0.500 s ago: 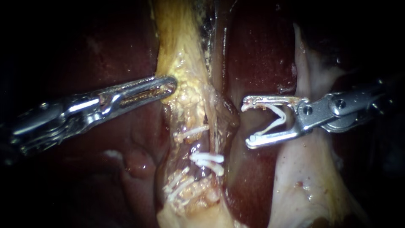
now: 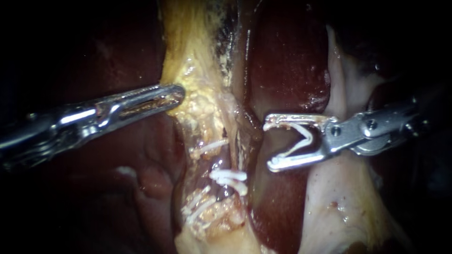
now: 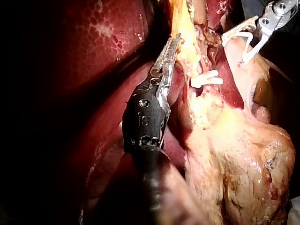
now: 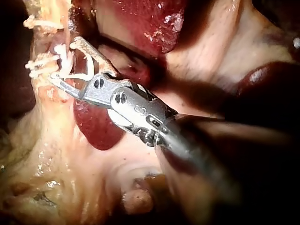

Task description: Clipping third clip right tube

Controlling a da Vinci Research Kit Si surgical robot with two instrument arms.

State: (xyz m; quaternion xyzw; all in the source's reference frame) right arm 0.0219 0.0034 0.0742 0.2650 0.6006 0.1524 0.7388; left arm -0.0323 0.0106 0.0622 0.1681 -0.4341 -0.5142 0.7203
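Here the right tube (image 2: pixel 220 164), a dark reddish strand along the right side of the yellowish fatty tissue (image 2: pixel 197 108) and already crossed by white plastic clips (image 2: pixel 230 178), awaits its third: the slim silver right instrument (image 2: pixel 270 144) hovers just right of it, apart, jaws spread wide yet grasping a white V-shaped clip (image 2: pixel 307 135). Next, I judge, both clip legs must slide leftward around a bare stretch beyond the placed clips, then squeeze. The silver left instrument (image 2: pixel 175 96), seemingly clenched on the fat's left edge, tensions it; dark red liver (image 2: pixel 287 70) lies behind the loaded jaws.
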